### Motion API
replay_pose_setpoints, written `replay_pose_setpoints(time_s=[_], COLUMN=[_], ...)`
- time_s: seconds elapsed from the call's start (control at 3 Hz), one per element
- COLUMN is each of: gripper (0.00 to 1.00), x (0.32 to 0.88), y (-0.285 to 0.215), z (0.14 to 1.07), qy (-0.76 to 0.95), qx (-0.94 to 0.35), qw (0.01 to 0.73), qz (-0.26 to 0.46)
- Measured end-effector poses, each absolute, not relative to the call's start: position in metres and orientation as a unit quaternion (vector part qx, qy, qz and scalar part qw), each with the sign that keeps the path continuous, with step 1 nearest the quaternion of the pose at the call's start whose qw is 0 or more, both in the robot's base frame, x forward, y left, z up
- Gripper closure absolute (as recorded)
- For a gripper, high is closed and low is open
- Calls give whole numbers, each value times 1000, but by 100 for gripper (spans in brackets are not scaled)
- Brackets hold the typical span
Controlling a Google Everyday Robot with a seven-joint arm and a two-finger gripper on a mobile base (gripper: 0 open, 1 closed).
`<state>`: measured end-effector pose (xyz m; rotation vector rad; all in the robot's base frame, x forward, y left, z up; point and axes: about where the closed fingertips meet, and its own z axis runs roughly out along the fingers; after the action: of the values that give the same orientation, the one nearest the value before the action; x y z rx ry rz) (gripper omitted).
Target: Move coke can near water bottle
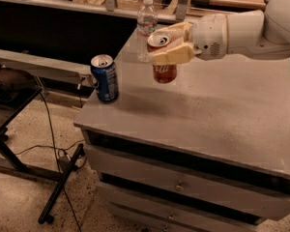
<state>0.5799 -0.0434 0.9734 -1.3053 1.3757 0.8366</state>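
My gripper [168, 43] reaches in from the right on a white arm and is shut on the coke can [163, 71], a red can with a silver top. It holds the can in the air above the grey cabinet top [208, 110]. The water bottle [146, 27], clear with a white cap, stands upright at the back of the top, just behind and left of the held can. The can's upper body is hidden by my tan fingers [171, 56].
A blue soda can [104, 78] stands upright at the cabinet's front left corner. The cabinet has drawers [183, 185] below. To the left are a black stand [9, 129] and cables on the speckled floor. A dark counter runs behind.
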Motion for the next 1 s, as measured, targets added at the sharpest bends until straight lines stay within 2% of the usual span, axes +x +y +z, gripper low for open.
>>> replay_pose_setpoints(time_s=[0.33, 1.0], gripper=[100, 100], x=[607, 691], y=[-40, -67], z=[969, 972], qy=[573, 602], qx=[-533, -497], qw=[511, 533], qz=[356, 327])
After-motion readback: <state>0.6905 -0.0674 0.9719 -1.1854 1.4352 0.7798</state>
